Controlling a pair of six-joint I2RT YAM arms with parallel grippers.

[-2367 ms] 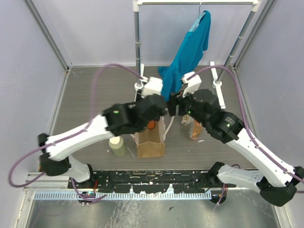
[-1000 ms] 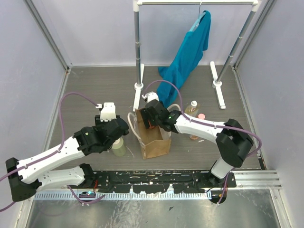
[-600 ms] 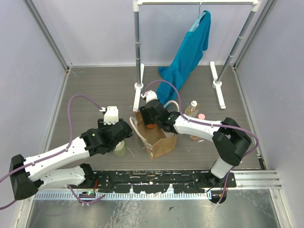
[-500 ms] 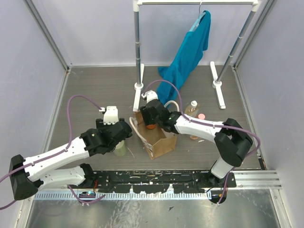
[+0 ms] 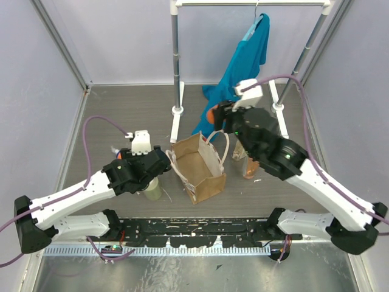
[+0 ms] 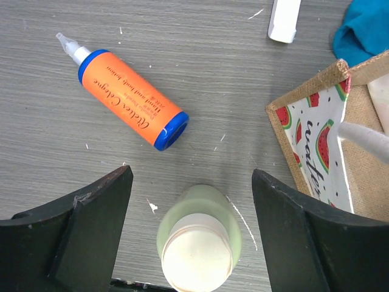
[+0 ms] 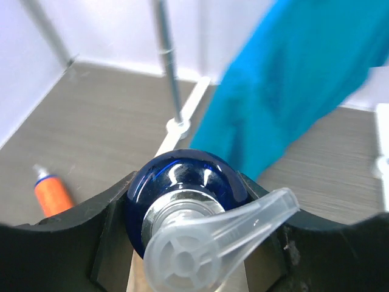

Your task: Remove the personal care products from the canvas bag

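Note:
The tan canvas bag [image 5: 199, 170] stands open mid-table; its watermelon-print outer side shows in the left wrist view [image 6: 316, 152]. My right gripper [image 5: 214, 115] is raised behind the bag, shut on the blue pump bottle [image 7: 185, 179] with its clear pump head [image 7: 225, 240]. My left gripper [image 6: 191, 182] is open above the upright pale yellow-green bottle [image 6: 197, 240], which stands left of the bag [image 5: 152, 190]. An orange bottle with blue ends [image 6: 130, 100] lies on the table beyond it. Amber bottles [image 5: 248, 164] stand right of the bag, partly hidden by my right arm.
A teal garment [image 5: 243, 61] hangs from a white clothes rack [image 5: 176, 55] behind the bag, and the rack's feet [image 5: 278, 108] rest on the table. Grey walls enclose the table on the left, right and back.
My right gripper has risen out of the bag, up and toward the back right, holding the blue pump bottle. The bag is left tilted. My left gripper stays over the pale green bottle.

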